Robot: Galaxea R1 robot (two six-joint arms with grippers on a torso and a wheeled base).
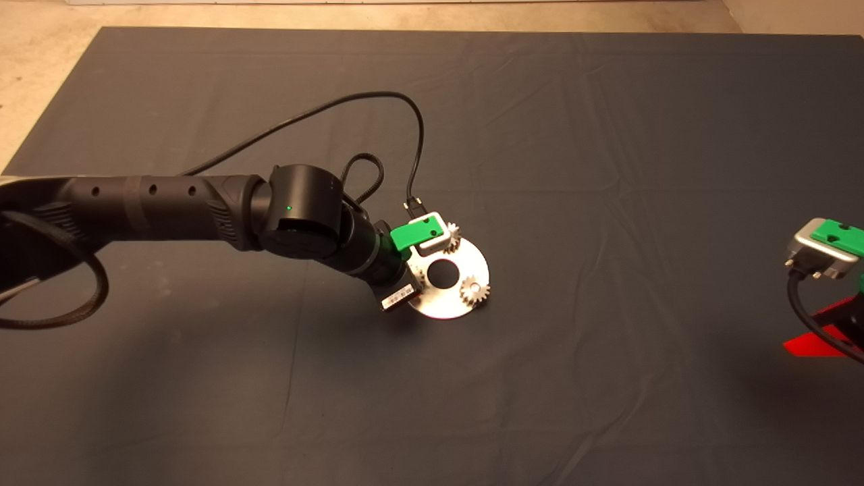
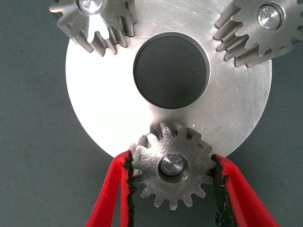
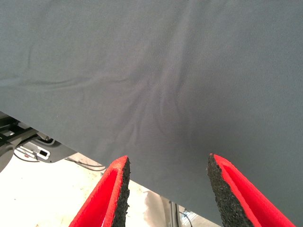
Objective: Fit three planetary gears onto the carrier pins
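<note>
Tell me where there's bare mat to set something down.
Free: the wide stretch of mat between the disc and the parked right claw, and all the mat nearer the camera. Crowded: the disc, where the left claw grips a gear.

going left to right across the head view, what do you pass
left arm → left gripper over the disc's left side → hole in the silver disc → gear on the disc's right side → bare dark mat → right gripper parked at the edge
</note>
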